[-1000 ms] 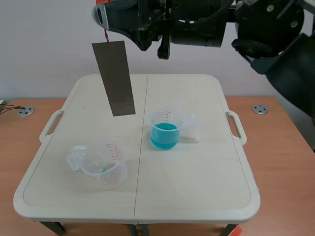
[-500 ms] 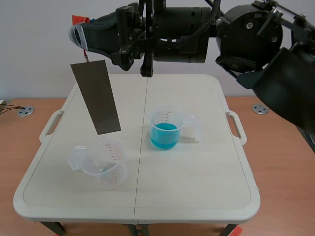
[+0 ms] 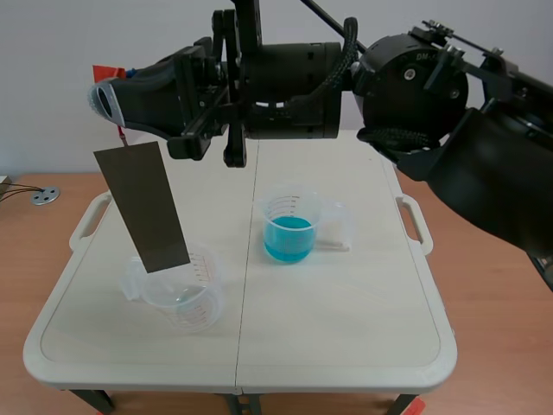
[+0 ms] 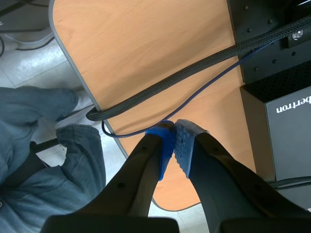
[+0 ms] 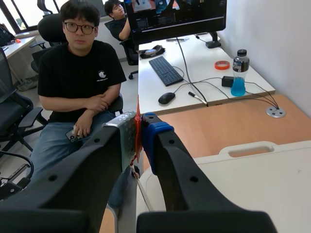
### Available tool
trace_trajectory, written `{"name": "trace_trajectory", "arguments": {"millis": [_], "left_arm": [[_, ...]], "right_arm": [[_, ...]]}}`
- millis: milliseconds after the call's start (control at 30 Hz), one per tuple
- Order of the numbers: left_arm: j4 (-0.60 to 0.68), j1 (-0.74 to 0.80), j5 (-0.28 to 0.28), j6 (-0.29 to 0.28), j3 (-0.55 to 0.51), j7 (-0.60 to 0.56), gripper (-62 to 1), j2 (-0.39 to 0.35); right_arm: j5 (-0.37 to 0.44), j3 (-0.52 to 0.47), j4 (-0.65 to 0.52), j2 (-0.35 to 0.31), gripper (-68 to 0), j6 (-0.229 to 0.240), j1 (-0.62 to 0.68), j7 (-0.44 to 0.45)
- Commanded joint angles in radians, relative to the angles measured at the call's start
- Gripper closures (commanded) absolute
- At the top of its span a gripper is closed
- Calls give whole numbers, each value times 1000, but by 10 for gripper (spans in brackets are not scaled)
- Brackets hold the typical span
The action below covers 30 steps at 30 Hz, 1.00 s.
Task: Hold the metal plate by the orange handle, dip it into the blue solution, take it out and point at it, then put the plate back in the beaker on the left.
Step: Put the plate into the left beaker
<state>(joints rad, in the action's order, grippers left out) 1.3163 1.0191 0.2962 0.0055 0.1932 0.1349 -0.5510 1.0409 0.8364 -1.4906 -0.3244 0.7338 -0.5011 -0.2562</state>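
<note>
Table [image 3: 346, 346] fills the lower frame. Right arm [image 3: 415, 95] spans the top from the right. Right gripper [image 3: 108, 99] is upper left, clamped on the orange handle [image 5: 138, 121]. Metal plate [image 3: 143, 207] hangs tilted at centre left, its bottom edge overlapping the empty beaker [image 3: 181, 298] rim; probably above it, depth unclear. Blue solution beaker [image 3: 289, 229] mid-frame, well apart from the plate. Left gripper [image 4: 174, 145]: pads pressed together, nothing held.

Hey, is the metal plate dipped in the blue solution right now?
No, the plate hangs at the clear beaker, well apart from the blue solution.
</note>
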Motion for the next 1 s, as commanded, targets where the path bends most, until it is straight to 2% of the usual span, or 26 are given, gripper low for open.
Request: {"name": "trace_trajectory", "arguments": {"millis": [0, 600, 967], "left_arm": [[13, 8, 0, -2, -1, -3, -15, 2], [13, 8, 0, -2, -1, -3, -15, 2], [13, 8, 0, -2, -1, -3, -15, 2]], "right_arm": [[18, -5, -23, -2, -13, 12, -31, 23], [10, -4, -16, 5, -13, 12, -25, 38], [-20, -4, 77, 56, -13, 12, -26, 39]]}}
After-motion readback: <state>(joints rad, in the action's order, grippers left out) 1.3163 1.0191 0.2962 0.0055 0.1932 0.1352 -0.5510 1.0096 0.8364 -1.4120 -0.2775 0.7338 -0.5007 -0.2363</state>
